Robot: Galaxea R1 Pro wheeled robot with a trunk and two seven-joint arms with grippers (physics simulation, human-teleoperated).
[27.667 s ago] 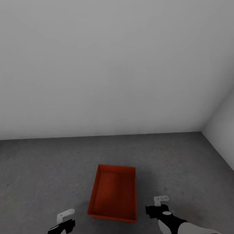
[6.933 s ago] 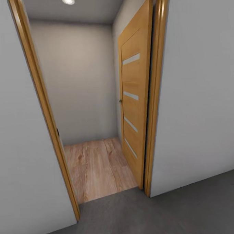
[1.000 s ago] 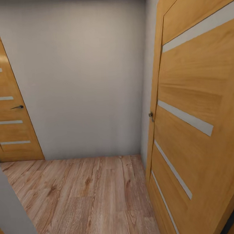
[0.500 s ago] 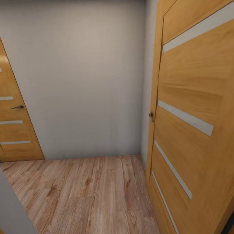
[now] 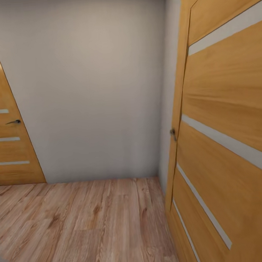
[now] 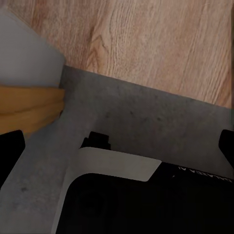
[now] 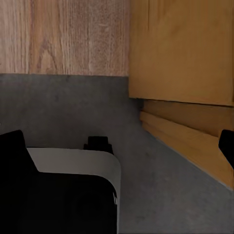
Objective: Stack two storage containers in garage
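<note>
Left tool (image 6: 117, 146): black fingertips at the two edges of the left wrist view, spread wide, nothing between them.
Right tool (image 7: 119, 141): black fingertips likewise far apart at the edges of the right wrist view, holding nothing.
Robot base (image 6: 126, 195): black and white body just under both tools.
Floor (image 6: 146, 117): dark grey concrete beneath the base, meeting the light wood planks (image 5: 90, 225) at a threshold.
Door frame (image 6: 29, 105): orange wood foot beside a pale wall corner.
Open door (image 5: 227, 133): wood with pale strips, close on the right, seen at a slant.
Far wall (image 5: 90, 87): plain grey, straight ahead.
Second door (image 5: 8, 129): shut, far left, dark handle.
Storage containers: none visible here.
</note>
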